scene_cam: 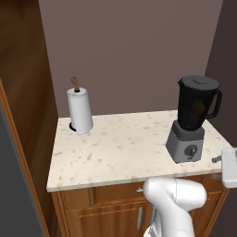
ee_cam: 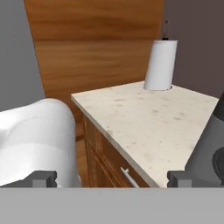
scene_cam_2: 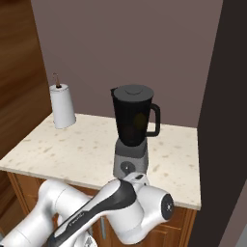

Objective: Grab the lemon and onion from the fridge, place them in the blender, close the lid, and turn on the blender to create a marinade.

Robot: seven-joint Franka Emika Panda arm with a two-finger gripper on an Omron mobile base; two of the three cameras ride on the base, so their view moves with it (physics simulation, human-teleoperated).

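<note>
Speckled pale stone tops the counter [scene_cam: 115, 148] before you, set over wooden cabinet doors [scene_cam: 111, 213] in a corner of the kitchen. Nearest you, the gripper [ee_cam: 111, 178] hangs low at the counter's edge beside the blender's base, its jaws spread wide and holding nothing. Just beyond stands the blender [scene_cam_2: 132, 132], grey base and knob [scene_cam: 190, 151] facing you, dark jar upright with the lid [scene_cam_2: 133, 90] already seated on its mouth. A yellowish shape, probably the lemon [scene_cam_2: 140, 120], glows faintly through the jar; the onion is too dim to make out. Farther back, a paper-towel roll [scene_cam: 80, 111] stands near the wall. By the look of it only the switching-on remains: you need to bring the fingertips squarely onto that knob.
</note>
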